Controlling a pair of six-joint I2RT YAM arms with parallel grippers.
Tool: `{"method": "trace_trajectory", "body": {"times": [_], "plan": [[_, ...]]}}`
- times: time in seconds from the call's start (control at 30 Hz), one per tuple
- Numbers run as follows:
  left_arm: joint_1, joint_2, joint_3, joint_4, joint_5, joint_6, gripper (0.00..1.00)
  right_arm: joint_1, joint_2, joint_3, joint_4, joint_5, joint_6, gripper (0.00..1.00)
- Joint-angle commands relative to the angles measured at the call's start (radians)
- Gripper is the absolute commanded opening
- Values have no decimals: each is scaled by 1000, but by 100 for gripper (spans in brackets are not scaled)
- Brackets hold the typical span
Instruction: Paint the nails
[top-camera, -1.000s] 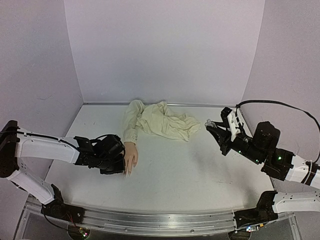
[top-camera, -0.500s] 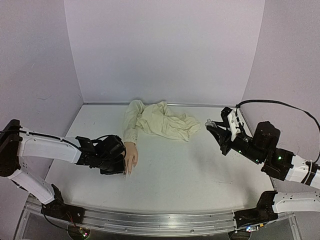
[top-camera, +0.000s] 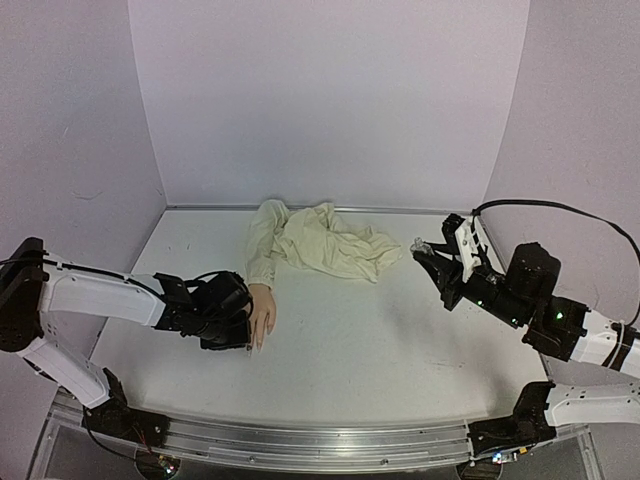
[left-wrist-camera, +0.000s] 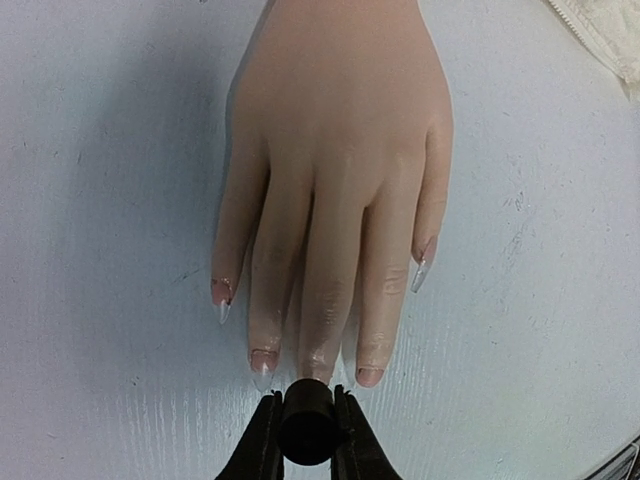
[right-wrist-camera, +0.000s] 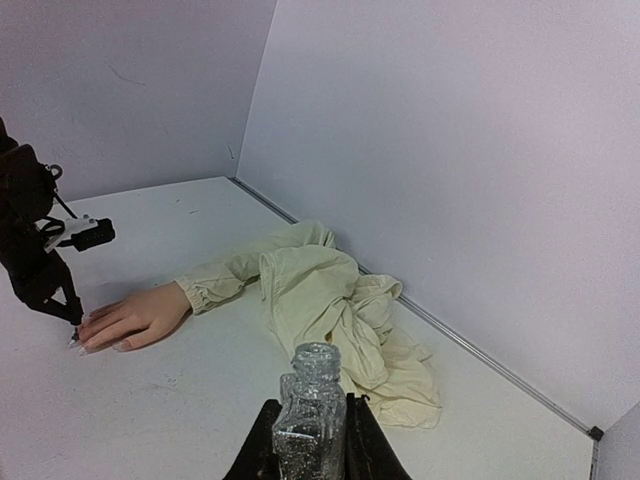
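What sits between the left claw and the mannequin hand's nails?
Only the black cap gripped by the left claw, right at the nails; left wrist view.

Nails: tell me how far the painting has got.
Done: the bottle is uncapped and held in the shut right pincer, and the left pincer grips the dark cap. In hand: that cap sits right at the middle fingertip of the mannequin hand. Left: the nails look clear or faintly pink, so no finished coat can be made out; probably most need painting.
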Motion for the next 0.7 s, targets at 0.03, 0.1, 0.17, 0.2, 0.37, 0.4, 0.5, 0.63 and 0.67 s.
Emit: {"method": "trace_trajectory", "body": {"times": [0.03,0.1,0.17,0.2,0.37,0.4,0.5,0.63,0.67], "plan": [[6,11,37,0,-18,7,0,-6,-9,0,81,8,11,0],[7,11,33,2,-15,5,0,-6,-10,1,81,9,11,0],[5,10,30,2,-12,4,0,-6,-12,-1,81,8,12,0],[6,9,28,3,-10,3,0,-7,-12,-2,81,9,11,0],[6,13,28,8,5,5,0,-6,-10,1,81,5,13,0],[6,14,27,8,9,4,0,-6,-10,1,81,5,13,0],[4,14,21,11,18,0,0,-6,-12,1,81,5,13,0],[4,8,16,11,21,-4,0,-6,-9,-1,81,4,13,0],[4,6,14,11,23,-5,0,-7,-9,0,81,4,13,0]]}}
